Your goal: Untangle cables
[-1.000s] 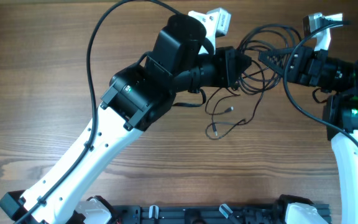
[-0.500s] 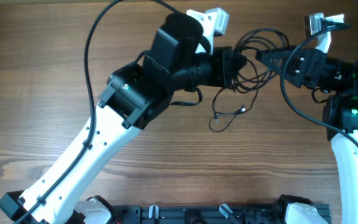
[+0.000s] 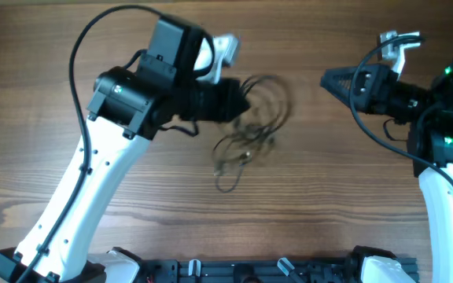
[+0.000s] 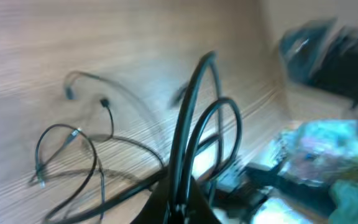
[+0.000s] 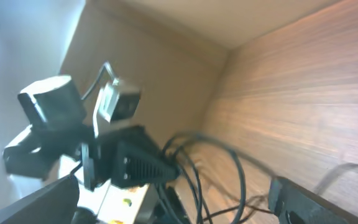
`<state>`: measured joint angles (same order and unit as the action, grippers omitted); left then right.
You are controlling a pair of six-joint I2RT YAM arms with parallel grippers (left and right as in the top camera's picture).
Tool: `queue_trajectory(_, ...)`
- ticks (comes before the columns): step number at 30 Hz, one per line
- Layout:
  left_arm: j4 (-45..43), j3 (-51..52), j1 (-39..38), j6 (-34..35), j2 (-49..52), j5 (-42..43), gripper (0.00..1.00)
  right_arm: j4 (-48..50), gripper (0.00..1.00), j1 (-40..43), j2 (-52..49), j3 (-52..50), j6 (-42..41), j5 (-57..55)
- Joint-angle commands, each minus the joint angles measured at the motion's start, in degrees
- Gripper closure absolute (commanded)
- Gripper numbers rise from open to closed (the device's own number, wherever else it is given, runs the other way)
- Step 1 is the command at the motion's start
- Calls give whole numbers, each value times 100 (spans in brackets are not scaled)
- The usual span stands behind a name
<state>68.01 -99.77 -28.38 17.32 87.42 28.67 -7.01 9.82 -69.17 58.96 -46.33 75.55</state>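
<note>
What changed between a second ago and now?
The right hand opened and let go of the cables. The left hand, shut on them, pulled the whole bundle leftward across the table, so the right hand is now apart from it. Unchanged: the left hand's grip, the right hand's rough position, and the cables still look tangled.

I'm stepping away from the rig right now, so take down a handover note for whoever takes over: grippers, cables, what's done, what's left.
Left gripper: shut on the cables, gripping the bundle by its loops.
Right gripper: open, empty, off to the bundle's right and clear of it.
Cables: one tangled bunch at the left gripper, thin ends hanging above the table.
Done: nothing separated yet.
Left: probably take a loose strand with the right gripper and draw the two wires apart.
</note>
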Motion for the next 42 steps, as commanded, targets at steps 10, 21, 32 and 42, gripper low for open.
queue_trajectory(10, 1233, -44, -9, -2175, -201, -3563, 96, -1405, 0, -197, 341, 17, 2221, -1200)
queue_trajectory(21, 498, -44, -2238, -6629, -557, -3615, 96, -2035, 0, -404, 881, 17, 3346, -1598)
queue_trajectory(32, -186, -44, -2387, -7066, -555, -3770, 96, -2671, 0, -404, 918, 17, 4293, -1244)
queue_trajectory(42, -374, -44, -2465, -9440, -549, -3139, 96, -2608, 0, -404, 918, 17, 4116, -511)
